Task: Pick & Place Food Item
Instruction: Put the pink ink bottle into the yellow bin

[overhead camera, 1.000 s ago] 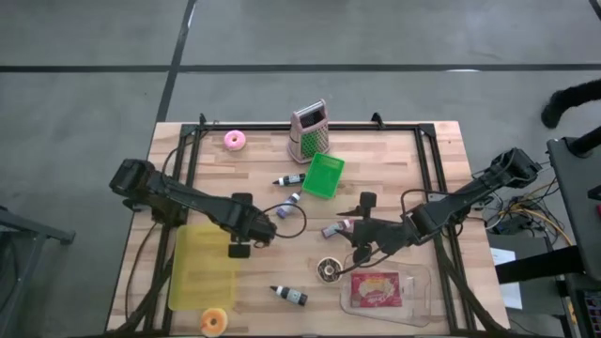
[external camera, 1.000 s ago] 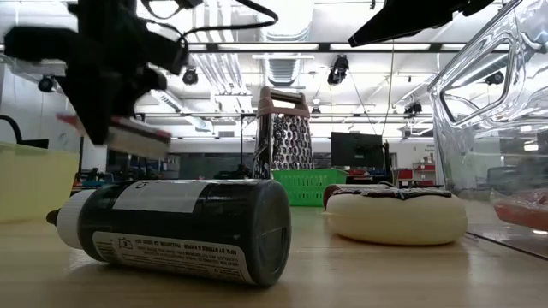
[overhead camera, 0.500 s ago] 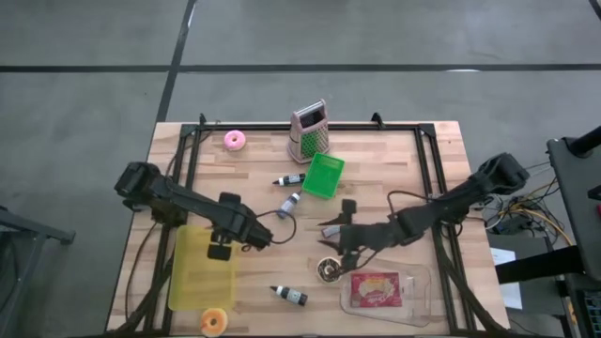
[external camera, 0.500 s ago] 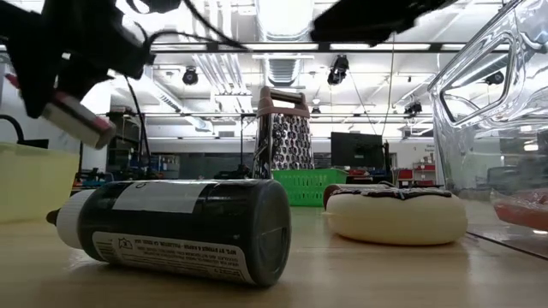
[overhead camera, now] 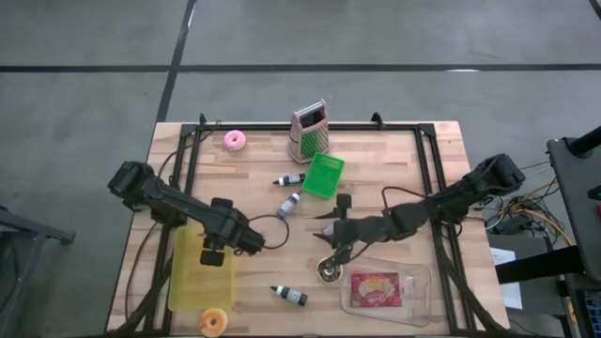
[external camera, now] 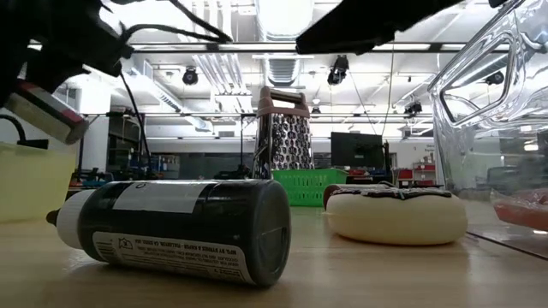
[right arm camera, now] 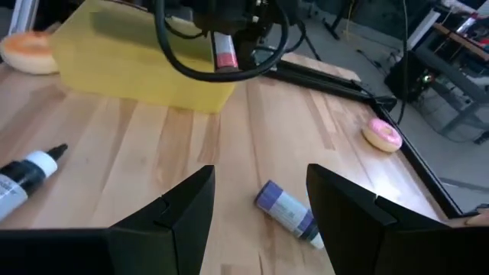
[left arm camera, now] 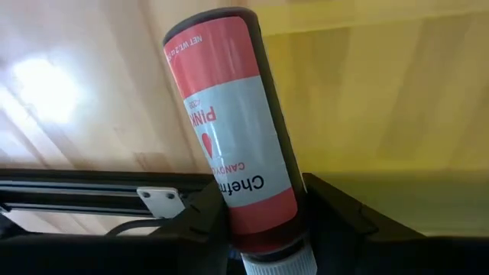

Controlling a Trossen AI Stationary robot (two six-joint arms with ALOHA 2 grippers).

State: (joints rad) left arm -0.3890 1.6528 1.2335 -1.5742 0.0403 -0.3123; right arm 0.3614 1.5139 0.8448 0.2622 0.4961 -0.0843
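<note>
Left gripper (overhead camera: 214, 246) pinching the pink bottle (left arm camera: 238, 137), hanging over the yellow bin (overhead camera: 188, 282) at lower left, not dropped yet. Right gripper (right arm camera: 260, 202) part open, mid-frame, above the chocolate donut (overhead camera: 328, 271). Placing's left.

Two dark, slim jointed arms, each bulging at the outer joint; black cables loop beside the left claw (overhead camera: 215, 250) and right claw (overhead camera: 331, 237), both matte black with blocky fingers

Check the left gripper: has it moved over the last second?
Yes. In the high view the left gripper, shut on the pink bottle, moved away from the table's middle to above the yellow bin.
</note>
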